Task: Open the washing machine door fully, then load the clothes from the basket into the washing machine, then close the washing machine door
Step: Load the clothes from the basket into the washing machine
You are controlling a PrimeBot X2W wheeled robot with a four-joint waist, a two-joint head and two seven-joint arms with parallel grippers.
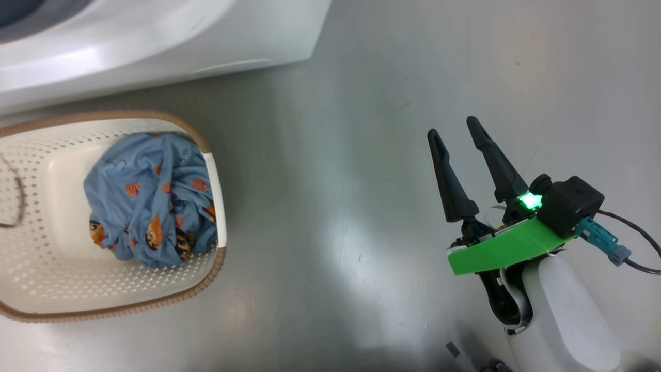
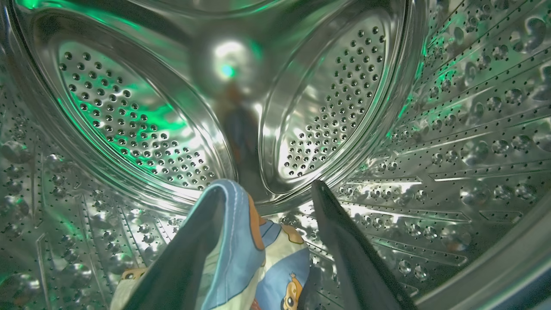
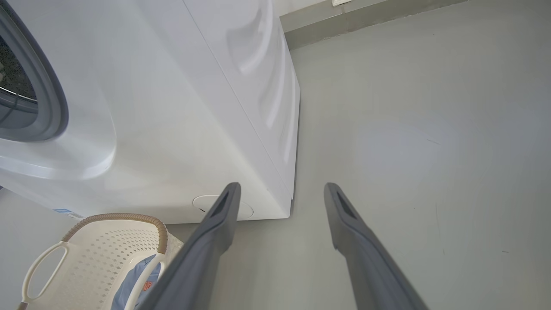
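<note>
Deep in the steel drum (image 2: 129, 116), I see my left jaws spread, the bear-print garment (image 2: 267, 258) draped over one side.

Bright, even lighting; focus mostly sharp.
Soft glare on the grey floor (image 1: 341, 243); green glow tints the steel drum (image 2: 129, 116); wrist views bow at edges.

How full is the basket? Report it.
Partly full: a crumpled light-blue bear-print garment lies bunched at one end of the basket; the rest of its floor shows bare.
</note>
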